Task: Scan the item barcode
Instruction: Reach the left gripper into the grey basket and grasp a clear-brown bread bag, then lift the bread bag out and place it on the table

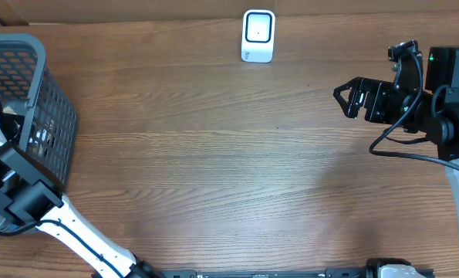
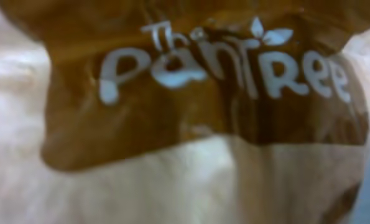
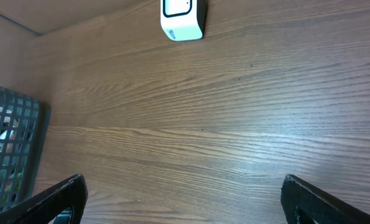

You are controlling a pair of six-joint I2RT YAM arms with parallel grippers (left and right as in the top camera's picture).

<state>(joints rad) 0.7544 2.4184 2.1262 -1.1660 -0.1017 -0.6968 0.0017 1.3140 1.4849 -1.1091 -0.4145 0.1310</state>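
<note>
1. My left arm (image 1: 17, 193) reaches into the basket (image 1: 55, 116) at the table's (image 1: 214, 170) left edge.
2. The left gripper's fingers show in no view, but its jaws are partly open and closing; I can't tell whether they grip anything.
3. The brown "The Pantree" packet (image 2: 203, 124) fills my left wrist view, very close and blurred.
4. My right gripper (image 3: 183, 202) hangs over bare wood, its jaws spread wide and holding nothing.
5. The white scanner (image 1: 258, 35) is at the far edge, well apart from both arms.
</note>
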